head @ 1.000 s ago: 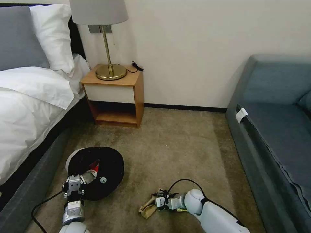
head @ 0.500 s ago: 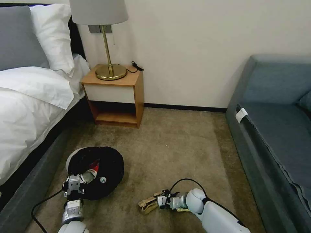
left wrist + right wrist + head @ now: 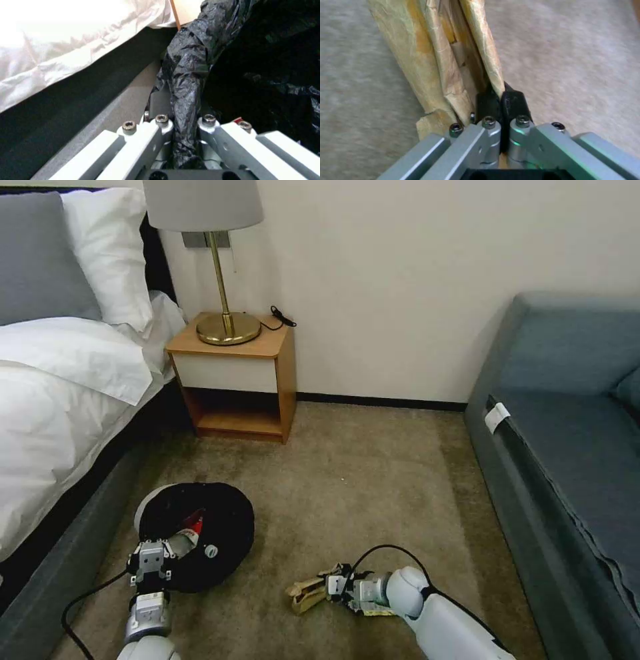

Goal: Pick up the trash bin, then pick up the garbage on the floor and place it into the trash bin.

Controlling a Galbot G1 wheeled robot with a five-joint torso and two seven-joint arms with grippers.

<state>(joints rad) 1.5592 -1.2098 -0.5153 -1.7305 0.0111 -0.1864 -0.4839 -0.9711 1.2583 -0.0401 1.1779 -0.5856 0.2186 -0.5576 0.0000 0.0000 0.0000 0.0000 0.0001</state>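
Observation:
The trash bin (image 3: pixel 200 527), white with a crinkly black bag, hangs tilted low beside the bed. My left gripper (image 3: pixel 151 569) is shut on its near rim; in the left wrist view the black bag rim (image 3: pixel 186 82) runs between the fingers. Inside the bin lie a bottle (image 3: pixel 190 543) and a red-white packet (image 3: pixel 194 521). My right gripper (image 3: pixel 331 588) is shut on a tan crumpled paper bag (image 3: pixel 305 592), just off the carpet. In the right wrist view the black pads (image 3: pixel 513 100) pinch one edge of the paper bag (image 3: pixel 433 60). A gold-silver wrapper (image 3: pixel 377 612) peeks out under the right wrist.
A bed (image 3: pixel 60 400) stands on the left, a wooden nightstand (image 3: pixel 237 380) with a lamp (image 3: pixel 213 260) against the wall, and a grey-blue sofa (image 3: pixel 573 447) on the right. Open tan carpet (image 3: pixel 360 480) lies between them.
The right gripper has closed on the paper bag, squeezed it narrower and raised it slightly off the carpet. The left arm and bin hold still.

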